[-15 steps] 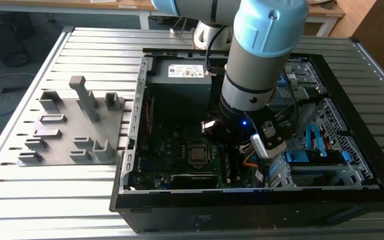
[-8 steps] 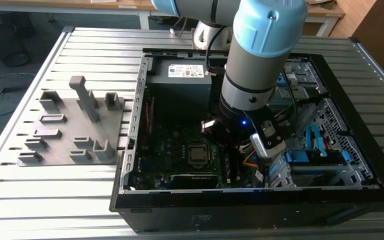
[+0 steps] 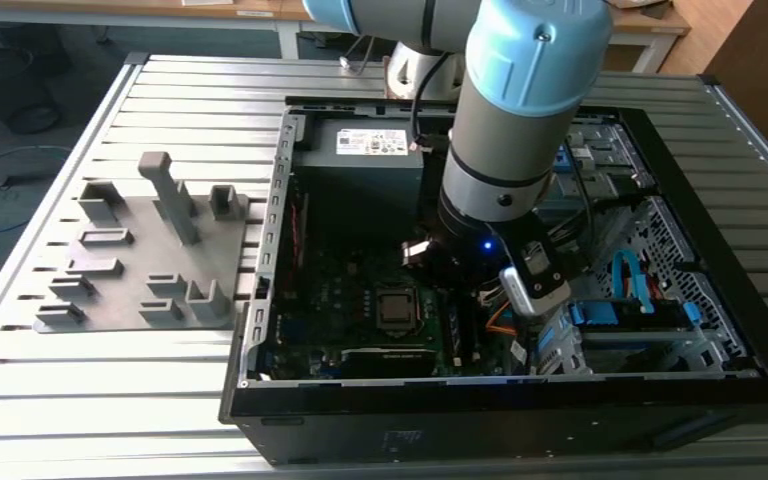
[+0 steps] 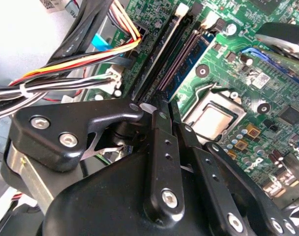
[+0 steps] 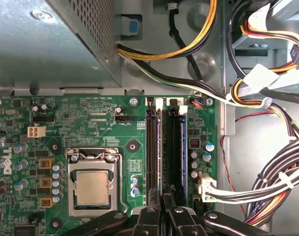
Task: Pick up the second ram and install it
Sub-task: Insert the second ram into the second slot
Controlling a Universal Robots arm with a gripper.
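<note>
- Downward into the open computer case (image 3: 261, 300) reaches the arm (image 3: 511, 130), with the case lying on the slatted metal desk (image 3: 117, 410).
- Shows, at the exterior view's left, a grey fixture plate (image 3: 111, 320) with upright blocks, beside the case and well apart from the arm.
- Places the fingers (image 4: 162, 142) at lower centre of the second wrist view, with their tips just over the near end of the black memory slots (image 4: 162, 54).
- Shows the same fingers (image 5: 149, 219) at the bottom edge of the first wrist view, in line with the memory slots (image 5: 152, 147) that run up the frame's middle.
- Cannot tell whether the fingers are clenched on something or released, as the tips hide what lies between them.
- Finds the second ram (image 5: 185, 147), as far as can be told, as a thin blue board on edge along the slot bank. Seen also as a blue strip (image 4: 189, 63) right of the slots in the upper middle of the second wrist view.
- Leaves unclear whether that board sits fully home.
- Sets the processor (image 5: 93, 189) in its silver frame at lower left of the first wrist view, beside the slots. Appears right of centre (image 4: 213, 120) in the second wrist view.
- Carries a bundle of black, yellow and orange cables (image 5: 267, 182) down the right side of the first wrist view, and across the upper left (image 4: 66, 64) of the second.
</note>
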